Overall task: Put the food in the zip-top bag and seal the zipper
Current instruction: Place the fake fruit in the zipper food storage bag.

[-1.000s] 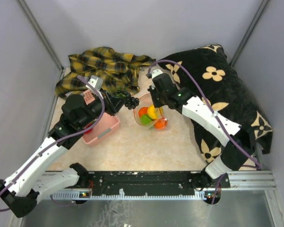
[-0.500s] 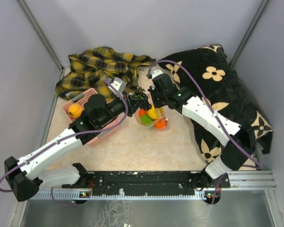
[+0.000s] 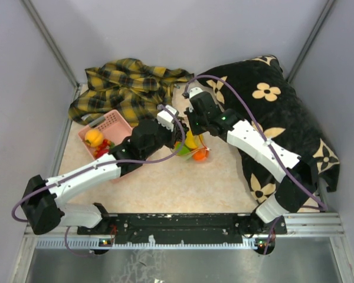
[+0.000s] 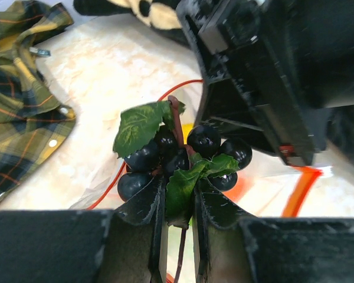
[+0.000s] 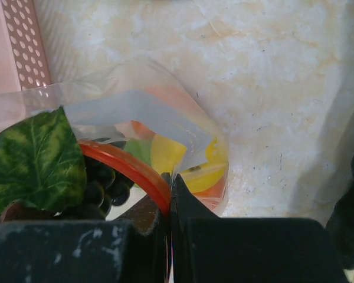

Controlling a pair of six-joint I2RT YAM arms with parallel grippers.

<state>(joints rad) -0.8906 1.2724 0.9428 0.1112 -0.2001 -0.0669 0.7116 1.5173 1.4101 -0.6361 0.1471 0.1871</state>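
While right fingers (image 5: 186,209) pinch the zipper (image 5: 127,168), left fingers (image 4: 146,203) grip the grapes (image 4: 203,140).

Glossy dark plastic grapes (image 4: 203,141) with matt veined leaves (image 4: 138,127); zip-top bag (image 5: 165,118) of clear shiny film, its zipper (image 5: 130,168) smooth red plastic; at ten o'clock, a perforated pink plastic basket (image 3: 115,119); at eleven, woven plaid cloth (image 3: 130,85).
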